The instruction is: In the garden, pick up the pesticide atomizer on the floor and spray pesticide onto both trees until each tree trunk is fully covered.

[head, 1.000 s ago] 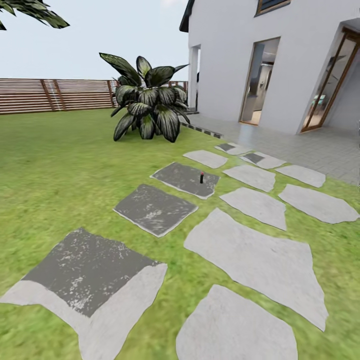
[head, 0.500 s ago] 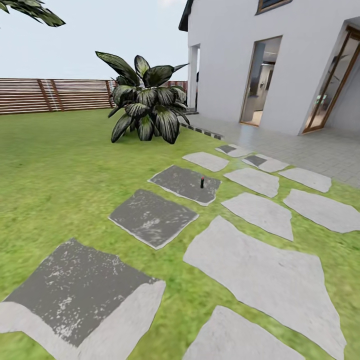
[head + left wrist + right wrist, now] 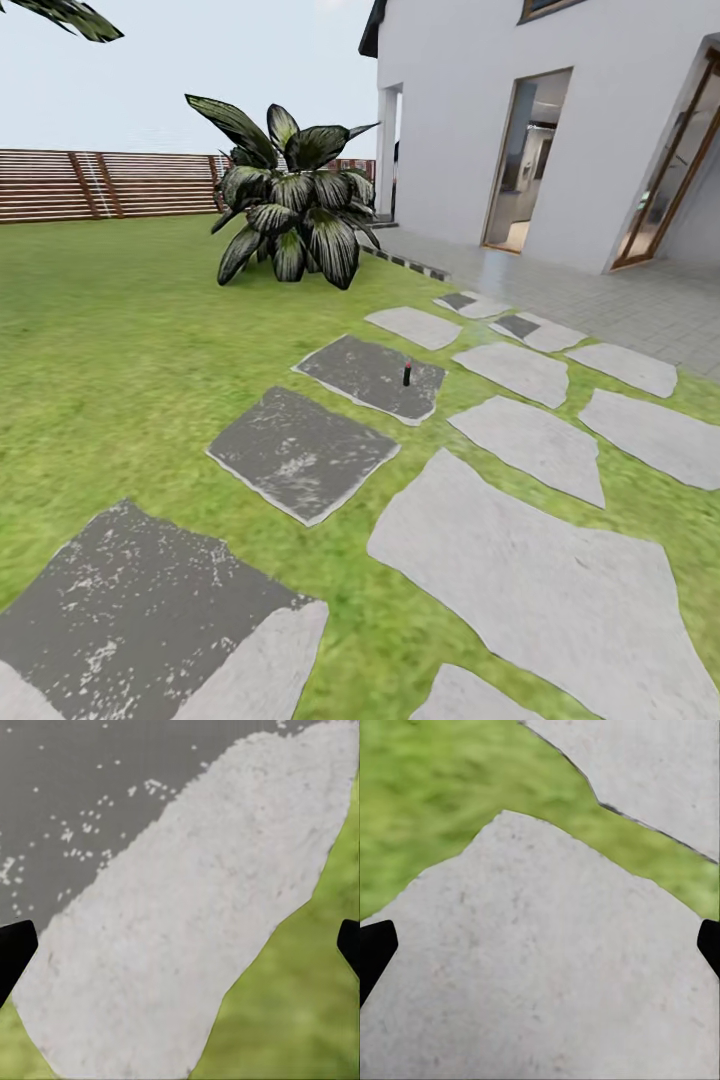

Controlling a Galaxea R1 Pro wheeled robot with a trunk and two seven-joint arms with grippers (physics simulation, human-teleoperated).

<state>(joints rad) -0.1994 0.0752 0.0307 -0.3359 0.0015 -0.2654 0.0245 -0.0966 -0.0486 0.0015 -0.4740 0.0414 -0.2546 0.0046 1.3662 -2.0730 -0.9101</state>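
Note:
A small dark upright bottle with a reddish top, the pesticide atomizer (image 3: 407, 372), stands on a dark grey stepping stone (image 3: 365, 375) in the middle distance; it is too small to make out detail. The garden lawn (image 3: 120, 330) lies all around it. Both trees' trunks are out of view, though a few dark leaves (image 3: 65, 14) hang in at the upper left. No pesticide shows. My left gripper (image 3: 180, 945) is open over a pale stone (image 3: 187, 937) beside grass. Over another pale stone (image 3: 547, 967) my right gripper (image 3: 540, 945) is open too. Neither holds anything.
A broad-leaved dark plant (image 3: 290, 205) grows behind the stones. The white house (image 3: 560, 120) with glazed doors and a paved terrace (image 3: 600, 300) is at the right. A brown slat fence (image 3: 100, 185) closes the lawn at the far left. Pale stepping stones (image 3: 530, 570) lead ahead.
The whole head view has shifted: the camera has moved forward, so the near stones slide down and out of the picture while the atomizer and plant look slightly closer.

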